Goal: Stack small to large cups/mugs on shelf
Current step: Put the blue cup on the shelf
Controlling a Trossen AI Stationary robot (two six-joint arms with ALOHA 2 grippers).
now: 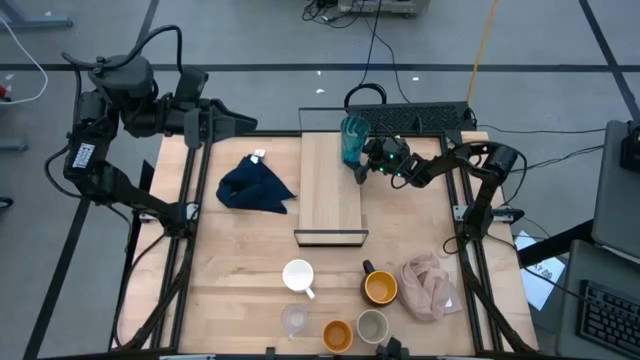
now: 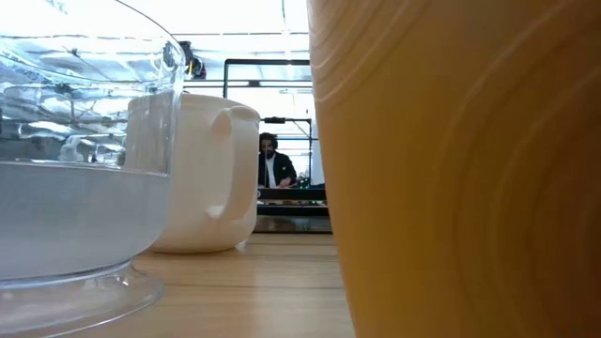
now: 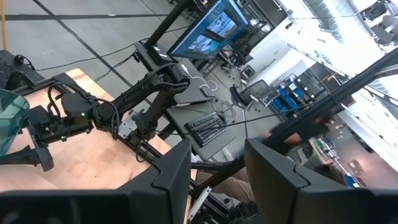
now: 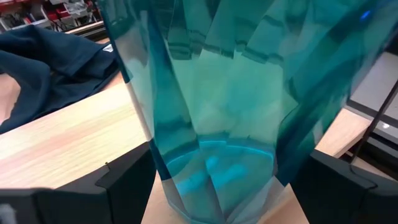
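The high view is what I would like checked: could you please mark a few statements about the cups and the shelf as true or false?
1. The teal ribbed tumbler stands at the far end of the shelf. True.
2. The right end effector has its fingers on either side of the tumbler's base. True, as the right wrist view shows.
3. The white mug is on the shelf. False: it stands on the tabletop, in front of the shelf's dark edge.
4. The dark navy cloth lies right of the shelf. False: it lies to its left.
5. The left end effector holds a cup. False: it is raised at the table's far left corner, holding nothing.
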